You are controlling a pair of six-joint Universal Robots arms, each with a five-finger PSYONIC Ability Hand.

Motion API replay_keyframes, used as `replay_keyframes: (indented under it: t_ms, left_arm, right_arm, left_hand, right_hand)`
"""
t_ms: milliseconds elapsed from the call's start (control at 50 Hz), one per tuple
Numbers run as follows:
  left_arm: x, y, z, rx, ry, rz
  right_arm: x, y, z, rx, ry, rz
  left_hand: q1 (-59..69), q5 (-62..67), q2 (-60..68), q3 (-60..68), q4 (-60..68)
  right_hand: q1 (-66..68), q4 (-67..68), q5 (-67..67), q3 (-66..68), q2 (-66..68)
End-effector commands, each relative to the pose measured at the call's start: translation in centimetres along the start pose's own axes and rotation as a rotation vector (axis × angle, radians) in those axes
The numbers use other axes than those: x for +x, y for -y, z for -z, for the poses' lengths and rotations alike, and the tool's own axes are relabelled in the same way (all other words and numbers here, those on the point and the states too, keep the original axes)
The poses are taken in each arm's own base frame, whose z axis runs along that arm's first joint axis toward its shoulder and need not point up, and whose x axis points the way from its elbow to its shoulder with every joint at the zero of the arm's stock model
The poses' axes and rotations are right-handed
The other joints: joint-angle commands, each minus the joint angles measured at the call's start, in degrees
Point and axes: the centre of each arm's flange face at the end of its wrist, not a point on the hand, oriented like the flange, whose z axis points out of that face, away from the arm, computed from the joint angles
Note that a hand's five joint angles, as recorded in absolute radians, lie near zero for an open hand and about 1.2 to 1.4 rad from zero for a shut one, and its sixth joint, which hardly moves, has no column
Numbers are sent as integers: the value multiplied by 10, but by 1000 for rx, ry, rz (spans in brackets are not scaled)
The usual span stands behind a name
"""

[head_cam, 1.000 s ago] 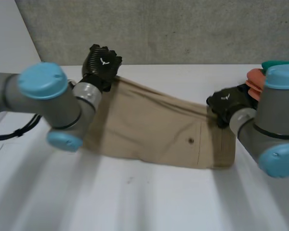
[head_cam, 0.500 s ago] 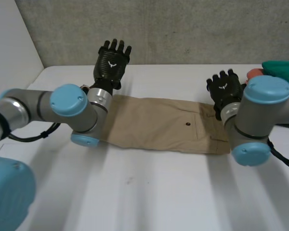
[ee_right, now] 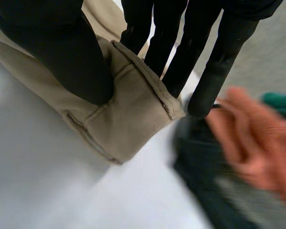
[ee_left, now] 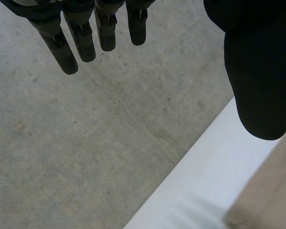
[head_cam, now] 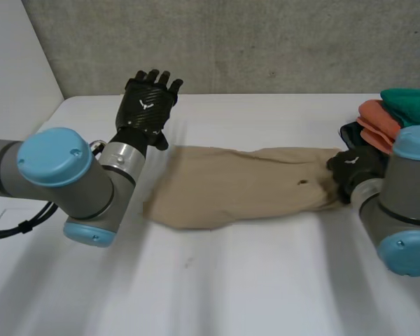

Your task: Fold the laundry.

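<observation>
Straightening tan trousers (head_cam: 238,192) mid-frame: pinching waistband with right hand (head_cam: 353,171) at right; left hand (head_cam: 148,105) open, empty, upper left. Next, likely: grasp leg end.

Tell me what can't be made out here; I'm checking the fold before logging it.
Head view: the right hand covers the tan garment's waistband end.
Head view: the clothes pile is cut off by the edge.
Right wrist view: the orange cloth is blurred, its kind unclear.
</observation>
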Motion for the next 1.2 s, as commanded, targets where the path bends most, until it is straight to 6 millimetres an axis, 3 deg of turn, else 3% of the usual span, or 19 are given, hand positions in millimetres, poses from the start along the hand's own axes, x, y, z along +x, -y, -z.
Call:
replay_keyframes:
  t_ms: [20,80,120,140,200,220,300,360,380,440,520,660,700,760,800,920,1020,1100,1200]
  left_arm:
    - [-10,15,8,17,17,0]
    - [-12,19,13,17,18,15]
    - [-13,21,16,15,19,27]
    - [-13,22,18,15,19,35]
    - [-15,25,22,15,18,61]
    - [-15,26,24,15,18,67]
    - [-21,25,27,5,30,83]
    - [-26,21,27,-7,48,81]
    - [-28,21,27,-9,53,81]
    - [-30,19,27,-16,69,82]
    - [-36,22,23,-8,95,85]
    - [-38,42,11,55,97,172]
    - [-31,50,9,57,66,224]
    - [-20,59,8,43,24,283]
    - [0,53,7,-25,-38,330]
    - [41,25,8,-226,-148,347]
    - [66,-17,17,-427,-209,334]
    - [73,-39,24,-516,-209,318]
    - [71,-49,28,-572,-198,271]
  right_arm:
    - [23,9,6,16,-98,365]
    - [23,31,4,107,-146,419]
    - [9,51,9,202,-139,427]
    - [-12,73,17,323,-111,439]
    - [-53,96,33,505,-13,472]
    - [-85,102,45,613,87,496]
    - [-147,92,70,778,358,553]
    - [-173,80,78,818,469,583]
    - [-179,76,78,815,490,597]
    - [-179,76,75,803,481,589]
    - [-161,91,74,755,423,478]
    - [-94,128,76,624,423,-222]
    - [-69,124,67,551,417,-389]
    - [-42,108,49,428,377,-466]
    - [-34,102,40,377,360,-471]
    - [-47,81,9,202,404,-459]
    - [-62,62,-12,89,446,-432]
    - [-74,44,-24,25,465,-380]
    - [-79,35,-26,4,465,-283]
  left_hand:
    - [-11,-28,-21,-22,-17]
    - [-11,-28,-21,-22,-17]
    - [-11,-28,-21,-22,-17]
    - [-11,-28,-21,-22,-17]
    - [-11,-28,-21,-22,-17]
    - [-11,-28,-21,-22,-17]
    - [-11,-28,-21,-22,-17]
    - [-11,-28,-21,-22,-17]
    - [-11,-28,-21,-22,-17]
    - [-11,-28,-21,-22,-17]
    - [-11,-28,-21,-22,-17]
    - [-5,-22,-15,-16,-11]
    - [2,-16,-9,-10,-5]
    - [5,-12,-5,-6,-1]
    - [5,-12,-5,-6,-1]
    - [8,-9,-2,-3,2]
    - [12,-6,2,0,6]
    - [15,-2,5,4,9]
    - [27,10,17,16,21]
  right_hand:
    - [183,115,150,135,138]
    - [183,115,150,135,138]
    - [183,115,150,135,138]
    - [183,115,150,135,138]
    - [183,115,150,135,138]
    - [183,115,150,135,138]
    - [183,115,150,135,138]
    - [183,115,150,135,138]
    - [-20,-87,-52,-67,-65]
    - [-517,-585,-550,-565,-562]
    - [-517,-585,-550,-565,-562]
    - [-517,-585,-550,-565,-562]
    - [-517,-585,-550,-565,-562]
    - [-517,-585,-550,-565,-562]
    - [-517,-585,-550,-565,-562]
    - [-517,-585,-550,-565,-562]
    - [-517,-585,-550,-565,-562]
    - [-517,-585,-550,-565,-562]
    - [-517,-585,-550,-565,-562]
